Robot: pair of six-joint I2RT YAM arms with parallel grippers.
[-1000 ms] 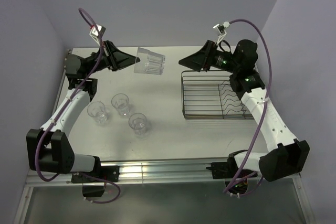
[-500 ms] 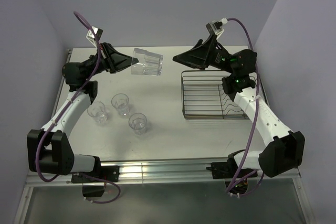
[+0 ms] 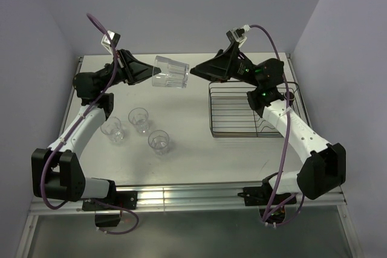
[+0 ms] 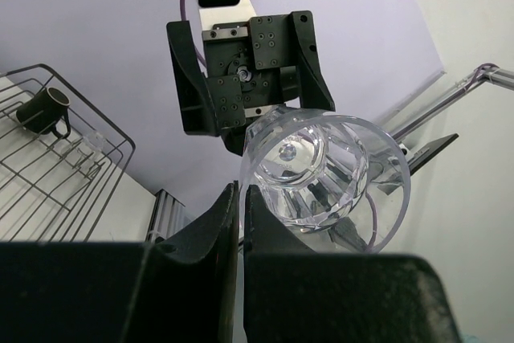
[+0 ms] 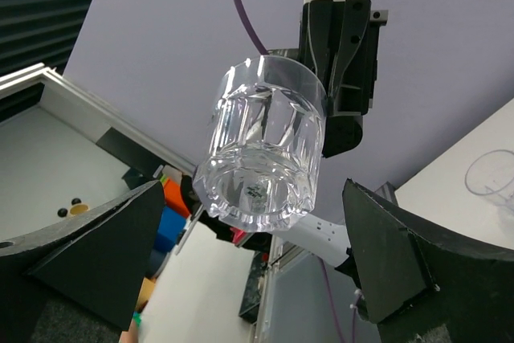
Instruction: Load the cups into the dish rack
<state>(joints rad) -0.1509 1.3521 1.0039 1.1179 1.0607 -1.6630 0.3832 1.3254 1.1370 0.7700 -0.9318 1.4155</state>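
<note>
Seen from the top camera, at 8 o'clock on the table [image 3: 193,143]: three clear tumblers [image 3: 139,119], upright, mouths up, close together but apart, none gripped.

Above them, toward 11 o'clock: left gripper [image 3: 150,73], raised off the table, pinched tight on the rim wall of a faceted tumbler [image 3: 171,72]. Holds it in the air at 12 o'clock, clear of the table. Long axis lying flat, running 9 to 3 o'clock: mouth toward the left gripper, thick base toward the right one.

Just past the base, at 1 o'clock: right gripper [image 3: 195,72], spread wide with nothing in it, aimed at 9 o'clock straight down that axis. Fingertips level with the base or just short of it; contact not clear from any view.

At 3 o'clock: dish rack [image 3: 233,113], wire, flat on the table, below and behind the right gripper. In its far part, from the left wrist camera, a dark mug [image 4: 44,110] standing upright.

Looks like a mid-air handover. Right arm nearer the rack; next probably needs closing across the tumbler's body from the base end before any release at the rim.
</note>
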